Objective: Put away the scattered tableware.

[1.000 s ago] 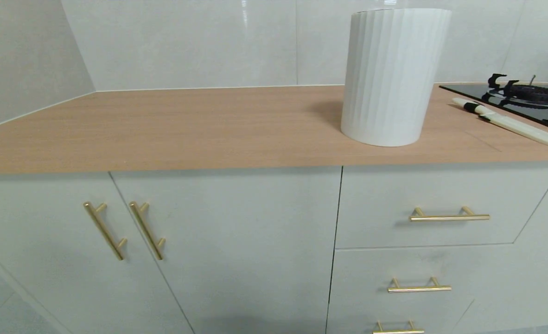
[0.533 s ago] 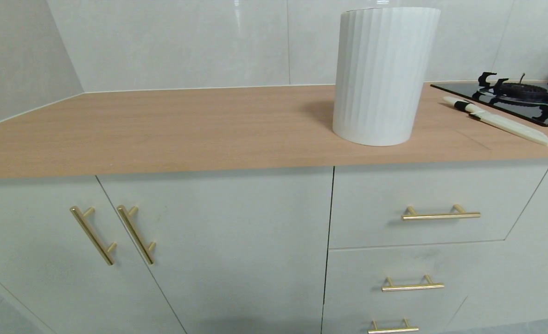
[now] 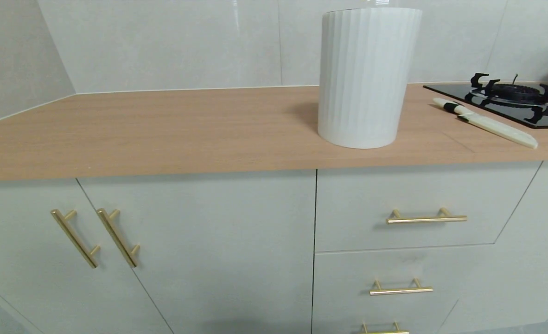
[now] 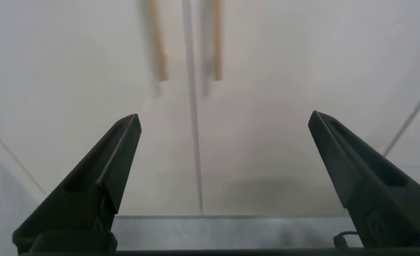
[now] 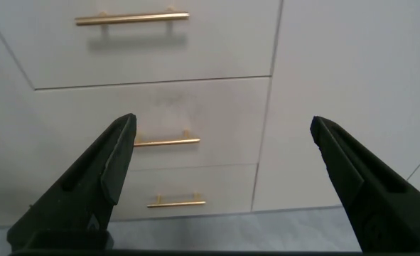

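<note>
Right of tall white ribbed canister (image 3: 364,79), cream knife (image 3: 487,124) is framed inward by camera shift, pickup pending; left gripper (image 4: 224,122), right gripper (image 5: 224,122) held wide open, empty.

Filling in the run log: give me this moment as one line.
left gripper open, facing cabinet doors | right gripper open, facing drawers | cream knife on wooden counter, between ribbed white container and black hob
</note>
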Controlling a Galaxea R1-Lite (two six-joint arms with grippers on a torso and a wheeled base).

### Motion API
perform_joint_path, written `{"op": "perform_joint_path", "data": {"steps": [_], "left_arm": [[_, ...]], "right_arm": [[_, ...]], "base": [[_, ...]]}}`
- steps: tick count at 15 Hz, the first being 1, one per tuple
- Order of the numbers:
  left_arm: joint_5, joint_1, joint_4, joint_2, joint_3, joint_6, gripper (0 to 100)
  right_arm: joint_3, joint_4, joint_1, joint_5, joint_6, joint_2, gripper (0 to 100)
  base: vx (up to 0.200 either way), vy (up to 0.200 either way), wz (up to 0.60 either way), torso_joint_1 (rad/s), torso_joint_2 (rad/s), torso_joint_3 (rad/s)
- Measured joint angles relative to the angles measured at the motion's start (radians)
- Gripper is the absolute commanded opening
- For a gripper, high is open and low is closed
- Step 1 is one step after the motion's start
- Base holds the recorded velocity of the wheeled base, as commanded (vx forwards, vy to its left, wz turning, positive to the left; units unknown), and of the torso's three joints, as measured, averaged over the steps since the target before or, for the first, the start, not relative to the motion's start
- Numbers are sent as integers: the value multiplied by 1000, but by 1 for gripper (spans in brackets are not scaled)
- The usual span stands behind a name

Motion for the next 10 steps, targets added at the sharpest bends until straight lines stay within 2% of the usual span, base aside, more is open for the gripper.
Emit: {"op": "perform_joint_path", "data": {"steps": [5, 10], "left_arm": [[0, 0, 0, 0, 0, -1, 100], [1, -1, 0, 0, -1, -1, 100]], "right_arm": [[0, 0, -1, 0, 0, 0, 100], [0, 0, -2, 0, -1, 0, 100]], "base": [[0, -200, 0, 1, 1, 1], [0, 0, 0, 0, 0, 0]]}}
